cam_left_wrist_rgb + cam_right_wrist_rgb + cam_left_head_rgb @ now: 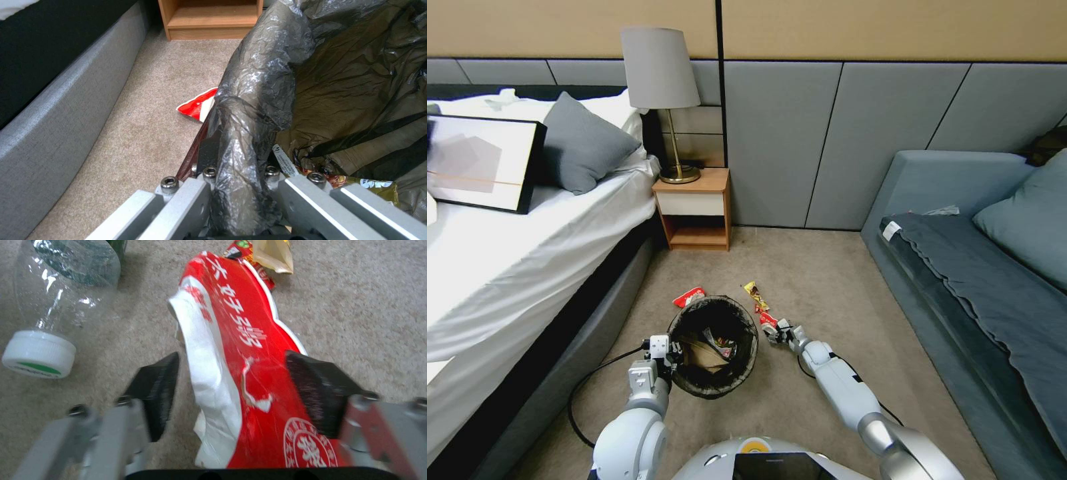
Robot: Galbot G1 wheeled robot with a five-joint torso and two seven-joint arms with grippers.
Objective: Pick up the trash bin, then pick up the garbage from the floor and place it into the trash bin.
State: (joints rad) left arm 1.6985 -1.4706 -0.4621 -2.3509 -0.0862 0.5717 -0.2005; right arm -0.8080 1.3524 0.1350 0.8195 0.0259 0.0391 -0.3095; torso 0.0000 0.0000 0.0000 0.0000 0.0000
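Note:
The trash bin (714, 380), lined with a dark bag, is near my base on the carpet, with wrappers and paper inside. My left gripper (671, 354) is shut on its near-left rim, and the bag-covered rim (249, 110) is pinched between the fingers of that gripper (238, 186). My right gripper (774, 331) is low at the bin's right side. It is open (236, 390) and straddles a red and white wrapper (240, 346) lying on the floor. A clear bottle (62, 290) with a white cap lies beside that wrapper. Another red wrapper (688, 297) lies behind the bin, and a yellow wrapper (756, 295) lies farther out.
A bed (507, 267) with a grey base runs along the left, close to the bin. A wooden nightstand (694, 210) with a lamp stands at the back wall. A grey sofa (974, 280) lines the right. Open carpet lies between them.

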